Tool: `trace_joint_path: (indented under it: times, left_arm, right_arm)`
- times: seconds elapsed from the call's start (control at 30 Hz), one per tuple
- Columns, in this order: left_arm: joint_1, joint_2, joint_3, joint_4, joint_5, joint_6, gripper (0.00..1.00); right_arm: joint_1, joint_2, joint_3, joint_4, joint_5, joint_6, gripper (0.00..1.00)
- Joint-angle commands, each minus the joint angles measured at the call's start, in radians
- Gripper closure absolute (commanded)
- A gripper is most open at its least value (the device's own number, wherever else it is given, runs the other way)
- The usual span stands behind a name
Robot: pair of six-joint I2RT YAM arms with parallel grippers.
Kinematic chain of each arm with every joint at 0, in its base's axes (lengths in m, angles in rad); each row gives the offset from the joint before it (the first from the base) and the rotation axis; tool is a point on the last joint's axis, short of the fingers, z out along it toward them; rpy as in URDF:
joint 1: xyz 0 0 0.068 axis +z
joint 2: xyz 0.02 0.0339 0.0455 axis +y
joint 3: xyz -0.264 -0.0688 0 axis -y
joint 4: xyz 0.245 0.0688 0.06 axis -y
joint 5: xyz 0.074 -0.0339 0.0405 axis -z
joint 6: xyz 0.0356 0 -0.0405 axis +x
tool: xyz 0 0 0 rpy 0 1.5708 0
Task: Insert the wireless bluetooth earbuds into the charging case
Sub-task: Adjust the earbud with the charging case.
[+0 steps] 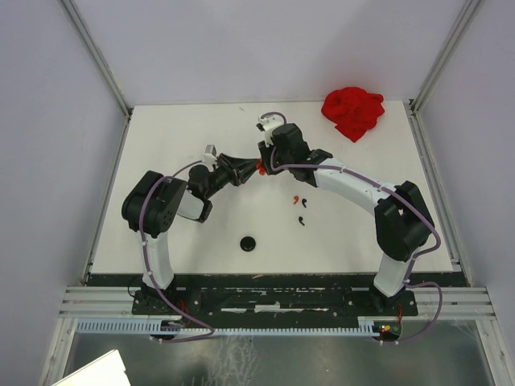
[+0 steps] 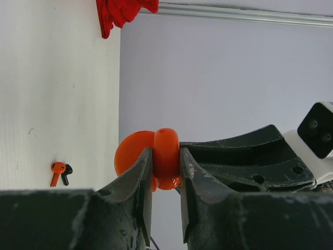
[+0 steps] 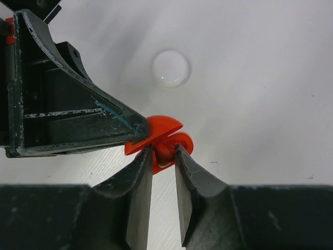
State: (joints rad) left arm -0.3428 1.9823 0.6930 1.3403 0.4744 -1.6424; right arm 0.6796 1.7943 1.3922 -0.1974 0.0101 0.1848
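White table (image 1: pixel 201 241), pale walls. The left gripper (image 2: pixel 165 157) clamps the red charging case (image 2: pixel 134 153) with its lid open, presenting the cavity. The right gripper (image 3: pixel 163 156) straddles a red earbud (image 3: pixel 166 149) there; whether it grips cannot be told. Spare earbuds (image 1: pixel 299 209) lie on the table.

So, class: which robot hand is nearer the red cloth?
Right. Both hands meet at the red case; the right hand lies toward the red cloth, the left hand opposite.
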Motion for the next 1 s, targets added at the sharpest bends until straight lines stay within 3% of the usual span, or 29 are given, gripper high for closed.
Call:
trace_joint_path:
  times: [0.0, 0.2, 0.97]
  left_arm:
    - [-0.004, -0.035, 0.017, 0.081, 0.006, -0.045, 0.97]
    - [-0.003, -0.031, 0.017, 0.082, 0.006, -0.043, 0.97]
    - [-0.004, -0.001, 0.031, 0.087, 0.015, -0.045, 0.97]
  right_arm:
    - [0.011, -0.002, 0.005, 0.009, -0.024, -0.008, 0.67]
    - [0.011, -0.008, -0.001, 0.013, -0.066, -0.009, 0.6]
    - [0.013, -0.042, -0.03, 0.07, -0.154, -0.048, 0.55]
